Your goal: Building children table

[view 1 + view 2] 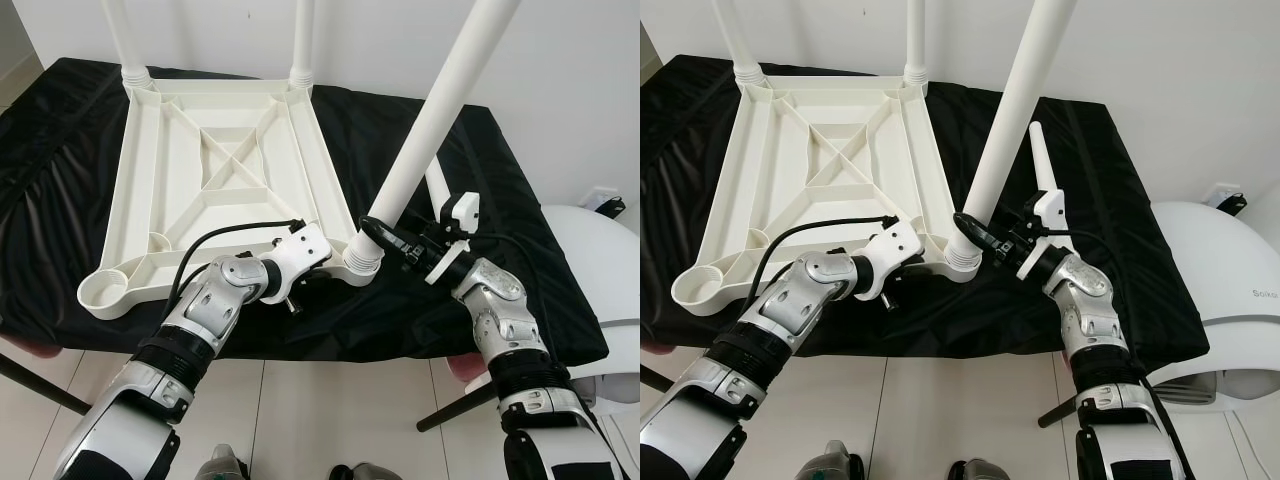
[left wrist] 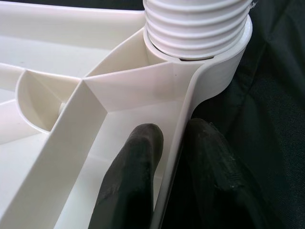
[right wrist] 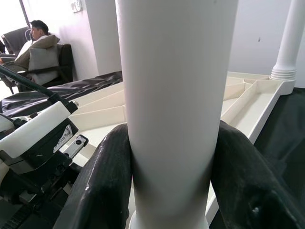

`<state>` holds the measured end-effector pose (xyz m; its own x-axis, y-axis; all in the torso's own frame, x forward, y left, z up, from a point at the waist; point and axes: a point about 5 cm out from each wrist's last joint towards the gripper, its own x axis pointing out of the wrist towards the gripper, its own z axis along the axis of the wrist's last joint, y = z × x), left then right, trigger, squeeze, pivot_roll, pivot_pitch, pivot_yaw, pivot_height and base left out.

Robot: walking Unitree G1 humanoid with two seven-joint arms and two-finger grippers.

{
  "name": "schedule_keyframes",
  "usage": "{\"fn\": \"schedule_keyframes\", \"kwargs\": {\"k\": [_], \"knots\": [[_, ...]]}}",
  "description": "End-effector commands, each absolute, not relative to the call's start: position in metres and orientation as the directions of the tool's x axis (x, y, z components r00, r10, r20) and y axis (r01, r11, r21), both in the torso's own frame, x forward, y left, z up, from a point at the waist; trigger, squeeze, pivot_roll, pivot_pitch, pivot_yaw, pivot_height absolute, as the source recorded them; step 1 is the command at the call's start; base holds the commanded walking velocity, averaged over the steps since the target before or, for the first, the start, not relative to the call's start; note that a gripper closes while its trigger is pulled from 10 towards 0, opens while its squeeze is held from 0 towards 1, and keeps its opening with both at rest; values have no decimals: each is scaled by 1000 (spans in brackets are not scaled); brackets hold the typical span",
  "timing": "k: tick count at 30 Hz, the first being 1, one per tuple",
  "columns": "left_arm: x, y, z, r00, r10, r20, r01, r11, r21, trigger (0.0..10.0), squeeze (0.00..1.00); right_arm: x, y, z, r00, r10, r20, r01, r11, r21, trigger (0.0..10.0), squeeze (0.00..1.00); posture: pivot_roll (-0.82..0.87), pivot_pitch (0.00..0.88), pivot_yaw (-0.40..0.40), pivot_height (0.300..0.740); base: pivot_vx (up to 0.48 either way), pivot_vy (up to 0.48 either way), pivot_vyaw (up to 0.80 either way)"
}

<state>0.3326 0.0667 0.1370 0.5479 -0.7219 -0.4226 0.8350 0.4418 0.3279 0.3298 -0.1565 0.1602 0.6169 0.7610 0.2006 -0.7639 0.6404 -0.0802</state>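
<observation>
Right gripper (image 3: 167, 186) is clamped on a white table leg (image 1: 440, 115), one black finger (image 3: 97, 191) pressed to each side of the tube low down, just above its ribbed collar. That leg leans toward the robot's right and rises out of the near right corner socket of the upturned white tabletop (image 1: 215, 170). Left gripper (image 2: 171, 181) pinches the rim of the tabletop right beside the same socket: one finger (image 2: 128, 181) lies inside the tray-like underside, the other outside against the black cloth (image 1: 500, 210), with the thin wall caught between them. In the left wrist view the ribbed collar (image 2: 198, 26) sits in the round socket just past the fingertips.

Two more white legs (image 1: 125, 40) stand upright in the far corner sockets. The near left corner socket (image 1: 105, 292) is an open round cup. A further white leg (image 1: 1042, 160) lies on the cloth behind the right wrist, near the right edge of the bench. The tabletop rests ribs-up, its crossed braces showing, on the cloth-covered bench. A white rounded appliance (image 1: 1220, 290) stands on the floor to the right. In the right wrist view a person (image 3: 35, 40) sits in a dark chair by the far wall
</observation>
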Motion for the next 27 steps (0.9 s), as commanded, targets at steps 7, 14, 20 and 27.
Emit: {"fn": "schedule_keyframes", "kwargs": {"k": [7, 14, 20, 27], "knots": [[333, 60, 151, 550, -747, -372, 828, 431, 359, 10000, 0, 321, -156, 127, 654, 753, 70, -755, 655, -1, 10000, 0, 38, 59, -55, 740, 0, 0, 0], [333, 59, 151, 551, -748, -371, 827, 432, 358, 10000, 0, 319, -152, 127, 660, 747, 80, -749, 662, -2, 10000, 0, 34, 59, -57, 740, 0, 0, 0], [333, 57, 152, 551, -750, -367, 827, 433, 357, 10000, 0, 318, -149, 129, 667, 739, 89, -742, 670, -5, 10000, 0, 33, 59, -60, 740, 0, 0, 0], [333, 56, 152, 552, -751, -363, 826, 434, 359, 10000, 0, 318, -146, 132, 688, 718, 106, -721, 693, -11, 10000, 0, 32, 55, -65, 740, 0, 0, 0]]}}
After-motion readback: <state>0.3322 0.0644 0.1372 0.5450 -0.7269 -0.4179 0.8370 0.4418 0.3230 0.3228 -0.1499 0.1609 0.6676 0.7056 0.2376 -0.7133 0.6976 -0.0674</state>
